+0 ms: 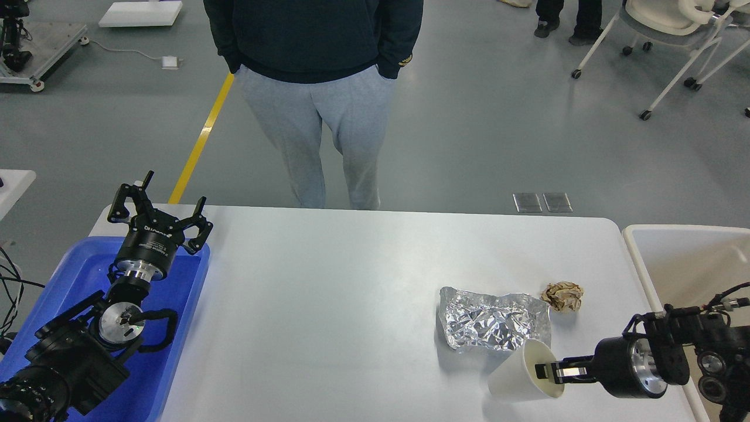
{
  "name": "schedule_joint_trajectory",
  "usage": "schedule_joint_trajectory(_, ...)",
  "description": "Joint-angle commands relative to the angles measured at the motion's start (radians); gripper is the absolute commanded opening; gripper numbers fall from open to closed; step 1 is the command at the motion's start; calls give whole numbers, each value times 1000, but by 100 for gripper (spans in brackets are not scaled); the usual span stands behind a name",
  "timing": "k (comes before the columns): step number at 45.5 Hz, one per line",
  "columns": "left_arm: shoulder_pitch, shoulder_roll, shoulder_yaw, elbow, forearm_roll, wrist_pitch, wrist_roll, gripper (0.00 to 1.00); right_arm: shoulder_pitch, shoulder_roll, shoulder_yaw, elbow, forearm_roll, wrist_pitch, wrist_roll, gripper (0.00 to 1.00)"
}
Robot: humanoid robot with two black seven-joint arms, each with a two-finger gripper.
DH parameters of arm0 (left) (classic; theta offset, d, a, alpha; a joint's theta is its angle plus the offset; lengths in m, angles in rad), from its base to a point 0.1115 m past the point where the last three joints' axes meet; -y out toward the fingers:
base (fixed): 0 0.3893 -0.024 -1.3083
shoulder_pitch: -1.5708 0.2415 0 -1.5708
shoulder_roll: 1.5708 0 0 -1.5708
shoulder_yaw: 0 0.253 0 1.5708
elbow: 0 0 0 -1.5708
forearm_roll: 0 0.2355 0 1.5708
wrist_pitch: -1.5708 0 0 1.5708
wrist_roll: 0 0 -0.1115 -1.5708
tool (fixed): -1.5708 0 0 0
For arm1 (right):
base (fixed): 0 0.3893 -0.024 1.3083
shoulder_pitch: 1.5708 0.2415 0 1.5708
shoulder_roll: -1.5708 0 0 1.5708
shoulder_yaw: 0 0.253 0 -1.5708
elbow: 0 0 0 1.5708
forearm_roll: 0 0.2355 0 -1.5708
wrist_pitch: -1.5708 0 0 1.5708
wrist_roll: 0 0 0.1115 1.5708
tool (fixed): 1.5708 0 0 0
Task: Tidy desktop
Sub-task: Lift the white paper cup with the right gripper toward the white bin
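Note:
The white desktop (328, 305) fills the middle of the head view. My right gripper (546, 371) is shut on the rim of a white paper cup (515, 378), one finger inside it, and holds it tilted with its mouth toward the right, near the front right of the desktop. Just behind the cup lies a crumpled silver foil bag (495, 321), and a brown paper ball (562, 296) lies to the bag's right. My left gripper (158, 205) is open and empty above the far end of the blue tray (82, 275).
An off-white bin (685, 264) stands off the desktop's right edge. A person in grey trousers (319, 117) stands at the far edge. Chairs stand at the far right on the floor.

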Motion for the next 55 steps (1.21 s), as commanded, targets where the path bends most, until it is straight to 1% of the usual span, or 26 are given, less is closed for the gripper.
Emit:
schedule_joint_trajectory(1,0,0,0,0,0,0,0,100,136,-94,21,10,78,107,26,0)
schedule_joint_trajectory(5,0,0,0,0,0,-1,0,100,174,-128,36,12,84,159,37,0)
schedule_joint_trajectory(9,0,0,0,0,0,0,0,100,205,-165,64,12,86,214,37,0)
schedule_joint_trajectory(26,0,0,0,0,0,0,0,100,277,-300,295,23,87,492,35,0)
schedule_joint_trajectory(28,0,0,0,0,0,0,0,100,292,-312,308,21,87,509,35,0)
schedule_joint_trajectory(37,0,0,0,0,0,0,0,100,340,-363,320,21,95,533,34,0)
schedule_joint_trajectory(48,0,0,0,0,0,0,0,100,331,-407,317,9,109,523,32,0)
schedule_joint_trajectory(51,0,0,0,0,0,0,0,100,323,-426,303,-20,110,506,34,0)
schedule_joint_trajectory(55,0,0,0,0,0,0,0,100,277,-436,301,-46,150,457,35,0)
